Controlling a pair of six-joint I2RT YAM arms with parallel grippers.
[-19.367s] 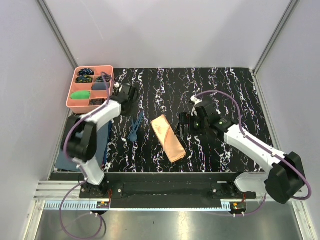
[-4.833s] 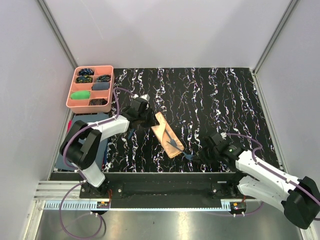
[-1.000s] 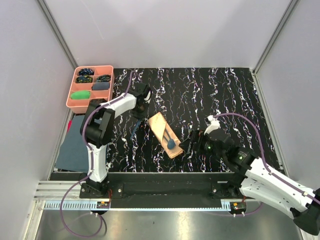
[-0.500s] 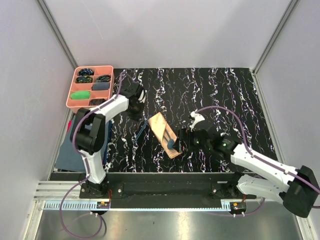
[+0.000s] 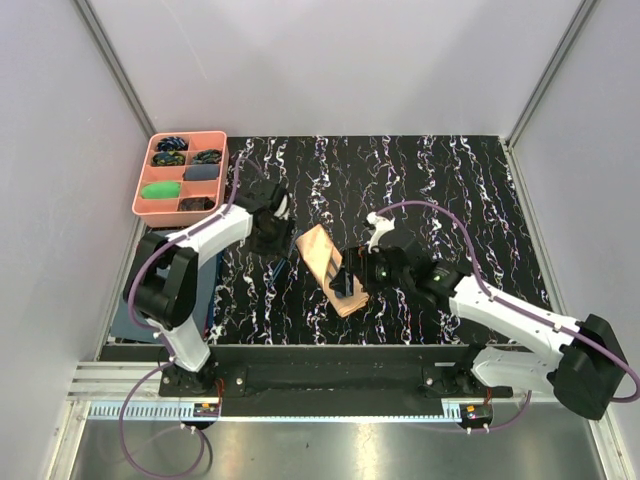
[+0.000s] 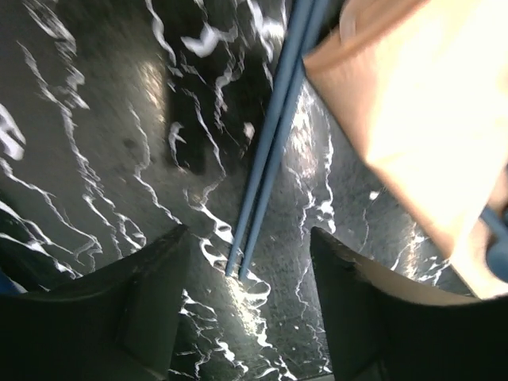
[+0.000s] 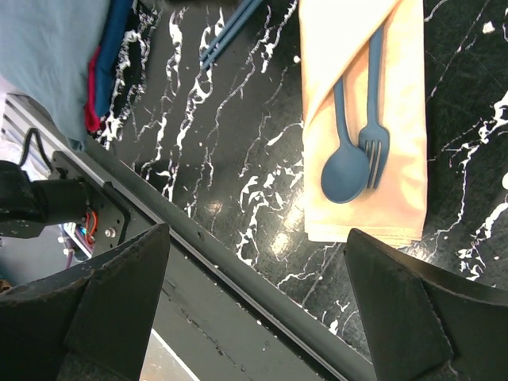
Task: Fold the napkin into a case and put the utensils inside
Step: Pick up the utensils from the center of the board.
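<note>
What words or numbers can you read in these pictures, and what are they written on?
No words, numbers or signs can be read anywhere.
The peach-orange folded fabric case, the dark blue plastic spoon and fork, and the pink compartment tray carry no print.
Any marking on the small circuit board is too small to read.

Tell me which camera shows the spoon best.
Right wrist: the spoon lies in full, sharp view on the case, its handle tucked under the fold. Top external shows only a tiny dark speck; left wrist shows perhaps a blurred blue sliver at the frame edge.
</note>
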